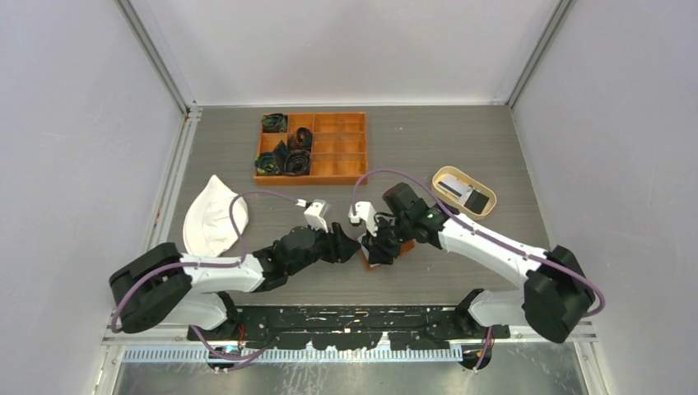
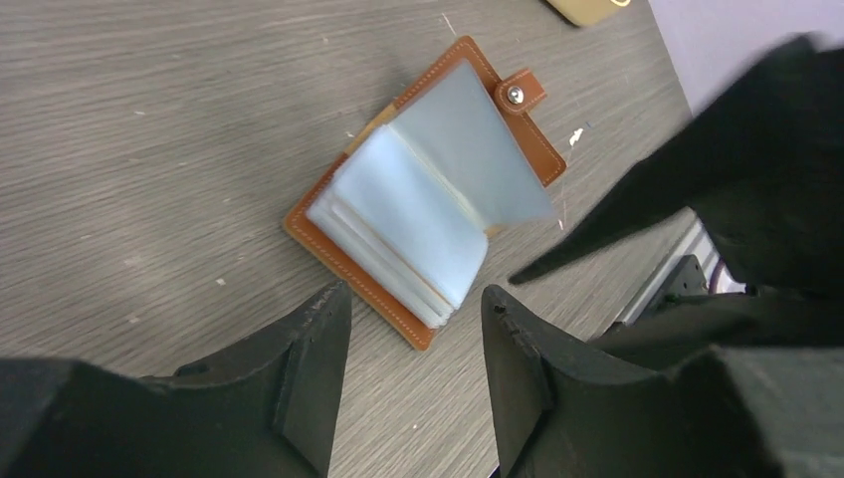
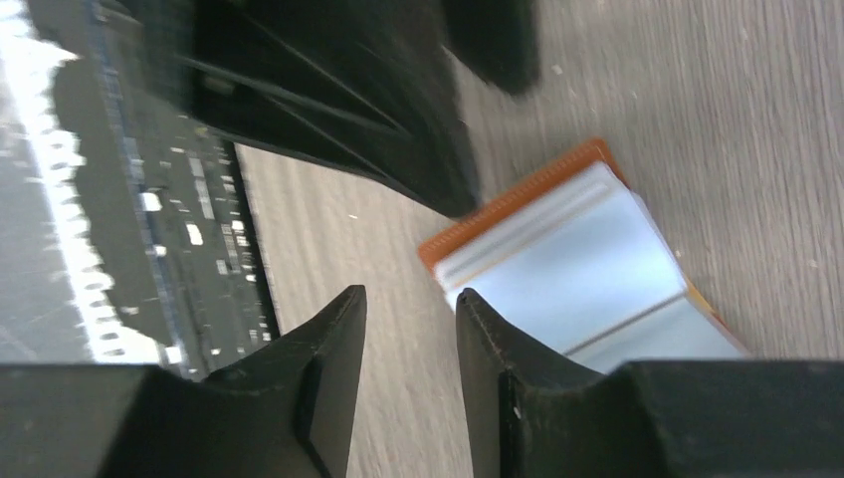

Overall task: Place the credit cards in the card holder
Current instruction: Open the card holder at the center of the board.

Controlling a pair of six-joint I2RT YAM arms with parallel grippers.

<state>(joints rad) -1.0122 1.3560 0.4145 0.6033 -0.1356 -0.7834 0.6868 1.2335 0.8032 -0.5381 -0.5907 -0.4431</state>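
The card holder (image 2: 418, 204) is a brown leather wallet lying open on the table, its clear sleeves fanned up and its snap tab (image 2: 521, 92) at the far side. My left gripper (image 2: 416, 299) is open just short of the wallet's near corner, with nothing between its fingers. My right gripper (image 3: 410, 296) is also open and empty, one fingertip (image 3: 470, 304) at the edge of the card holder (image 3: 582, 259). From above, both grippers (image 1: 350, 245) (image 1: 380, 247) meet over the wallet and hide most of it. The credit cards (image 1: 461, 193) lie in the beige tray.
The oval beige tray (image 1: 487, 196) stands behind the right arm. An orange compartmented box (image 1: 337, 148) with dark rolled items sits at the back. A white cloth-like object (image 1: 210, 218) lies at the left. The table's near edge and black rail (image 3: 139, 219) are close to the wallet.
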